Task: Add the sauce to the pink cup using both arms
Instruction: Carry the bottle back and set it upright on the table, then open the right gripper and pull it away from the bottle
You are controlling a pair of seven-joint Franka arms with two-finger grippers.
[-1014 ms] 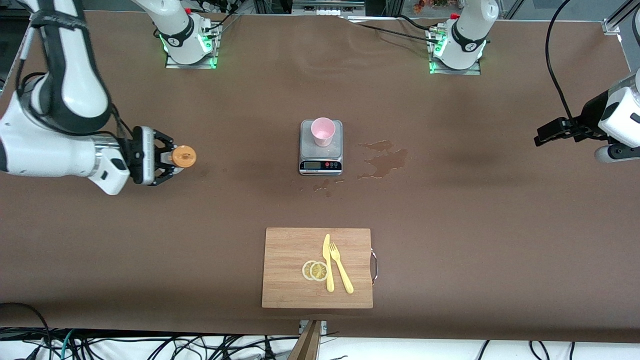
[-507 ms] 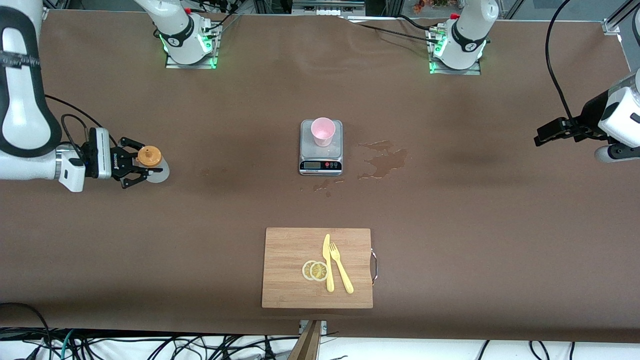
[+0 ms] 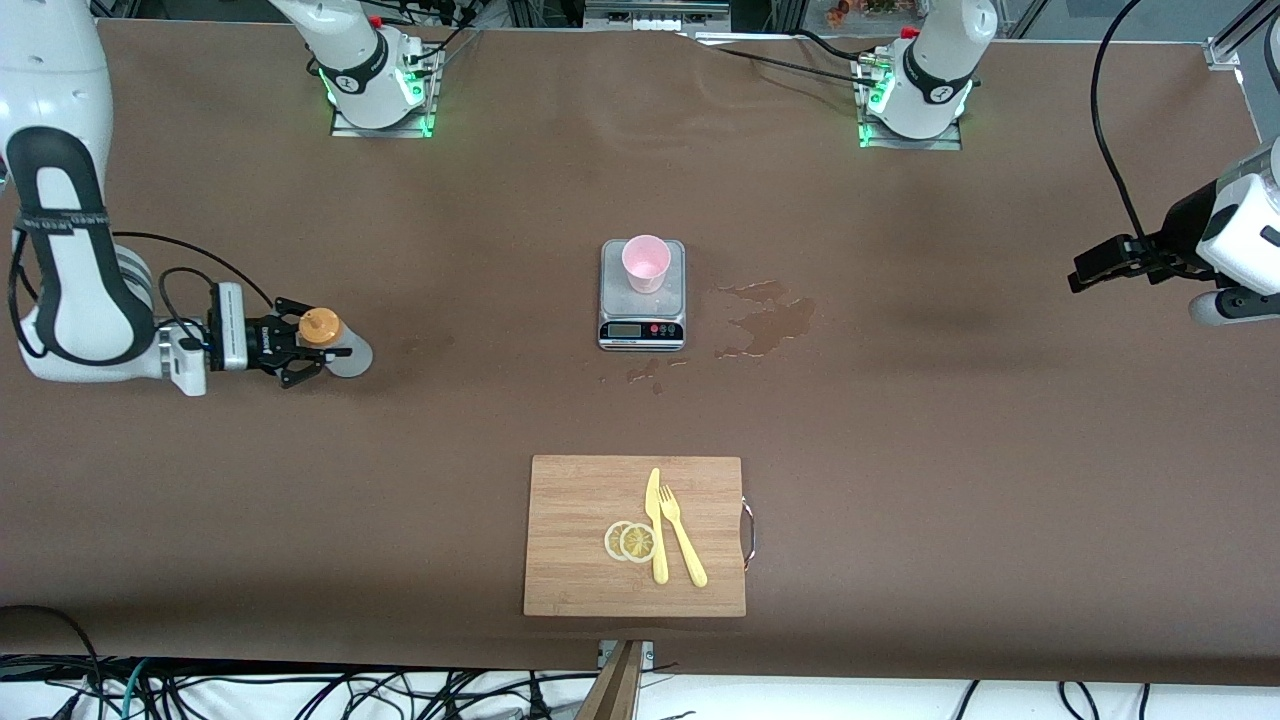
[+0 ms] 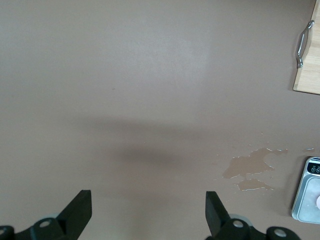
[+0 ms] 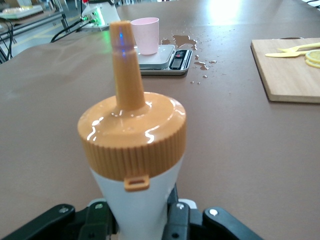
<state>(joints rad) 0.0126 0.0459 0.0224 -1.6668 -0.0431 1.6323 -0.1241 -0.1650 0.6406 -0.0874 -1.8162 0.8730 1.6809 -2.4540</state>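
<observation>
1. While my right gripper (image 3: 300,350) sits low over the surface (image 3: 900,450) at the right arm's end, its fingers are clamped on the body of the sauce (image 3: 330,345), a whitish squeeze bottle whose orange cap (image 5: 132,135) and nozzle stand upright in the right wrist view
2. The bottle looks light and soft-walled, so I judge that a hard pinch would dent it and push sauce out early; the plastic also looks smooth and may slip if tilted fast
3. The sensible place to hold it is the body below the cap, where my fingers sit now, leaving the nozzle free to tip
4. The pink cup (image 3: 646,263) stands upright on a small kitchen scale (image 3: 642,310) mid-surface, well apart from the bottle, with a spilled puddle (image 3: 765,318) just beside the scale toward the left arm's end
5. My left gripper (image 3: 1100,265) waits at the left arm's end with its fingers (image 4: 80,215) spread wide and nothing between them, looking down on bare surface
6. A wooden cutting board (image 3: 580,500) with lemon slices (image 3: 630,541), a yellow knife (image 3: 655,525) and a fork (image 3: 683,540) lies nearer the front camera than the scale, out of the pour path
</observation>
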